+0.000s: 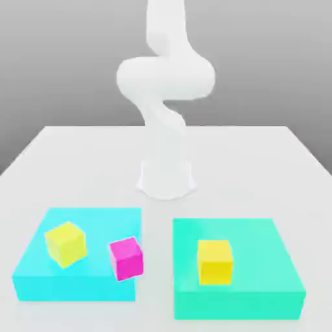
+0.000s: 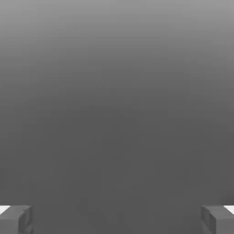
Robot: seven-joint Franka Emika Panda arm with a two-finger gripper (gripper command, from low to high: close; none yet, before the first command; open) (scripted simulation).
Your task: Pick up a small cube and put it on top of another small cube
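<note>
Fingers (image 2: 117,220) wide, nothing between them; pick still ahead, so they'll need to reach a cube (image 1: 126,259)!

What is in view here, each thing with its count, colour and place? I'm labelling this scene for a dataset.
table: one, white, under everything
cyan block: one, on the table, exterior view's left
green block: one, on the table, exterior view's right
cubes: three; yellow and magenta at the cyan block, orange-yellow on the green block
arm: one, white, behind the blocks
fingers: two, grey, apart, hand view
</note>
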